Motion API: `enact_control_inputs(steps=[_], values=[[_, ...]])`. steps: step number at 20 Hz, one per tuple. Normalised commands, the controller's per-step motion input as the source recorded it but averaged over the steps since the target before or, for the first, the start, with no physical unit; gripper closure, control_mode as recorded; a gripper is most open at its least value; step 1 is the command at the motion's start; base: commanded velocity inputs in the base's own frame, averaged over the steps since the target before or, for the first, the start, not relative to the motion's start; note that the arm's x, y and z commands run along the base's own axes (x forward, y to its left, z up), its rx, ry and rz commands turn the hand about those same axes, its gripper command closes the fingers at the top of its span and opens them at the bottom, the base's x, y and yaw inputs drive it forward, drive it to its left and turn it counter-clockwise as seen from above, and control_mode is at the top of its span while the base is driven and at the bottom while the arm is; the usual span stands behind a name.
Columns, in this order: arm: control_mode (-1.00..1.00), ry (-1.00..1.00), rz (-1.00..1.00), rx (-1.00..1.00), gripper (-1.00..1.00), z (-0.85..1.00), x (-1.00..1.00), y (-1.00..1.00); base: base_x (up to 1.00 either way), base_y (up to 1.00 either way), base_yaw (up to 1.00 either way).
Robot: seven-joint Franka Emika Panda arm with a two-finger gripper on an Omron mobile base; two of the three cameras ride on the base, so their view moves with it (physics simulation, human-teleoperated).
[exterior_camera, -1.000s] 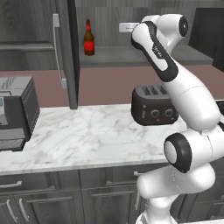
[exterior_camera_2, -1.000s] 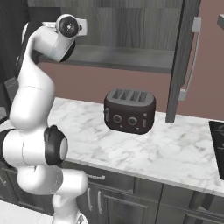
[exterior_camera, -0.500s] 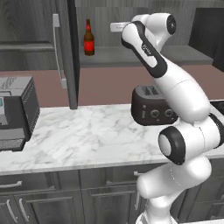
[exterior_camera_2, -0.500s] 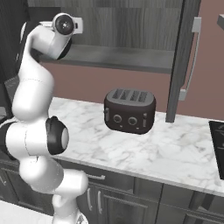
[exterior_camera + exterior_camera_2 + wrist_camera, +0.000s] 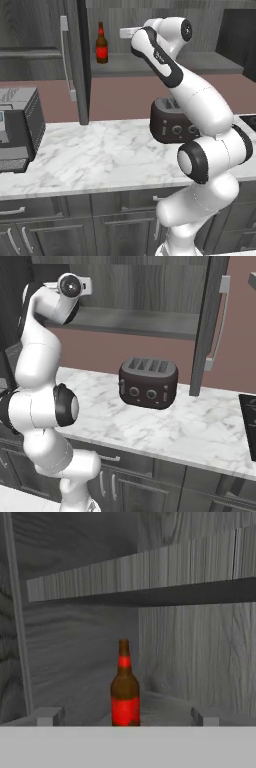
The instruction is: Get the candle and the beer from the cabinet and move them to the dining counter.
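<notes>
Upper left of the left base view: beer (image 5: pixel 101 44) stands upright on the shelf of the open cabinet (image 5: pixel 150 62), well left of the arm's hand.
Beer, hand view: centre of the frame, low down (image 5: pixel 124 689); brown glass, red label, red band on the neck; upright, with the cabinet's back corner behind it.
Gripper: its two fingertips (image 5: pixel 49 716) show at the lower left and lower right of the hand view, spread wide, holding nothing; the beer sits between them in the frame but farther back, not touching.
Gripper, base views: at the top of the frame beside the shelf; the fingers themselves are too hidden to read.
Cabinet door: open, edge-on in the upper left of the left base view (image 5: pixel 82 60); long silver bar handle (image 5: pixel 65 55) beside it.
Cabinet shelf, right base view: grey board across the upper middle (image 5: pixel 135 321).
Tabletop: white marble with grey veins across the middle (image 5: pixel 100 155).
Toaster: dark, on the tabletop, right of centre (image 5: pixel 172 122); centre of the right base view (image 5: pixel 148 382).
Coffee machine: dark box at the left edge (image 5: pixel 17 127).
</notes>
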Motion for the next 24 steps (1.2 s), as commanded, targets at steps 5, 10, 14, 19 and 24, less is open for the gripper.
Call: enact_control_inputs(steps=[5, 10, 14, 19, 24], values=[[-1.00, -0.06, 0.00, 0.00, -1.00, -0.18, 0.14, 0.01, 0.00, 0.00, 0.00], [-1.00, -0.02, 0.00, 0.00, -1.00, -0.02, 0.08, 0.00, 0.00, 0.00, 0.00], [-1.00, 0.00, 0.00, 0.00, -1.00, 0.00, 0.23, 0.07, 0.00, 0.00, 0.00], [-1.00, 0.00, 0.00, 0.00, -1.00, -0.01, 0.21, 0.18, 0.00, 0.00, 0.00], [-1.00, 0.00, 0.00, 0.00, -1.00, 0.00, 0.22, 0.20, 0.00, 0.00, 0.00]])
